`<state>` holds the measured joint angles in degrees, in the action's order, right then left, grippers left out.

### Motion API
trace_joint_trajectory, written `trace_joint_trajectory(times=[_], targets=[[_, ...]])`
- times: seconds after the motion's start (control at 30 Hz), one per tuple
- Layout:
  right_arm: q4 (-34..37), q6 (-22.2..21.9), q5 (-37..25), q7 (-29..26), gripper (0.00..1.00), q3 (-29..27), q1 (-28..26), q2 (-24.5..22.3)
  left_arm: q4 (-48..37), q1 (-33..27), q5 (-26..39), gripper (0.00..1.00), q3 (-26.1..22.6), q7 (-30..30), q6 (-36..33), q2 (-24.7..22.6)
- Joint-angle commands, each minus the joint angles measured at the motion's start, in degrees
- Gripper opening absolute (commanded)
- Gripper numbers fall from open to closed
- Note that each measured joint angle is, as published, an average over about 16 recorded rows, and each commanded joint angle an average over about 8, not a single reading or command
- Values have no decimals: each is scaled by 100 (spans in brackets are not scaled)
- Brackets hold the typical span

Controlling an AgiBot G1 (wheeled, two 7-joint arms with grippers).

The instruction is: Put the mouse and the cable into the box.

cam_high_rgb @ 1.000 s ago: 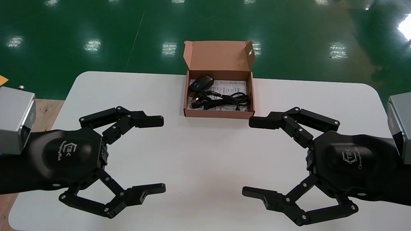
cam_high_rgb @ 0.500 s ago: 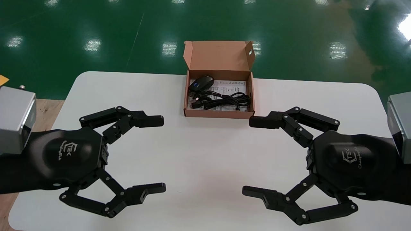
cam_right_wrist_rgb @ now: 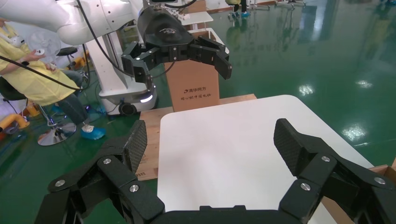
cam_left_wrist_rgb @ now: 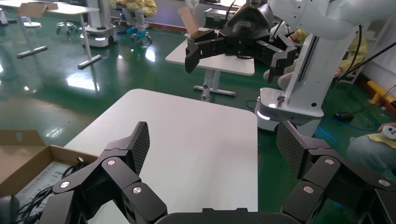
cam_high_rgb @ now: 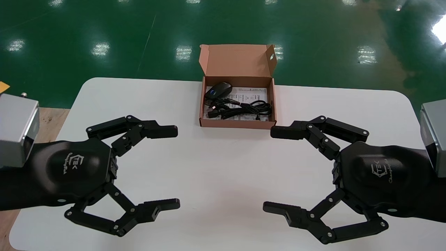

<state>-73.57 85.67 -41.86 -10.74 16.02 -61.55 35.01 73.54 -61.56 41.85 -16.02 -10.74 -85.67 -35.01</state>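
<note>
Found mouse (cam_high_rgb: 218, 90) and cable (cam_high_rgb: 240, 108) lying inside the open box (cam_high_rgb: 237, 123) at the far middle of the surface (cam_high_rgb: 223, 167). Recorded left gripper (cam_high_rgb: 174, 167) and right gripper (cam_high_rgb: 270, 170) unmoved over the last second, poised above the near surface, jaws wide apart and empty. Judged the task complete, with nothing left to pick up.

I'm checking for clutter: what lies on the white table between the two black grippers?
Nothing: the head view shows only bare white table between the black left gripper and the black right gripper, both open.
</note>
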Motion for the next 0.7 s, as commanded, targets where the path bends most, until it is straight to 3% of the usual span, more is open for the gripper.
trace_joint_trajectory(times=[0.03, 0.7], targets=[[1, 0, 0, 0, 100, 0, -1, 0, 0, 0, 0, 100, 0, 0, 0, 0], [1, 0, -1, 0, 100, 0, -1, 0, 0, 0, 0, 100, 0, 0, 0, 0]])
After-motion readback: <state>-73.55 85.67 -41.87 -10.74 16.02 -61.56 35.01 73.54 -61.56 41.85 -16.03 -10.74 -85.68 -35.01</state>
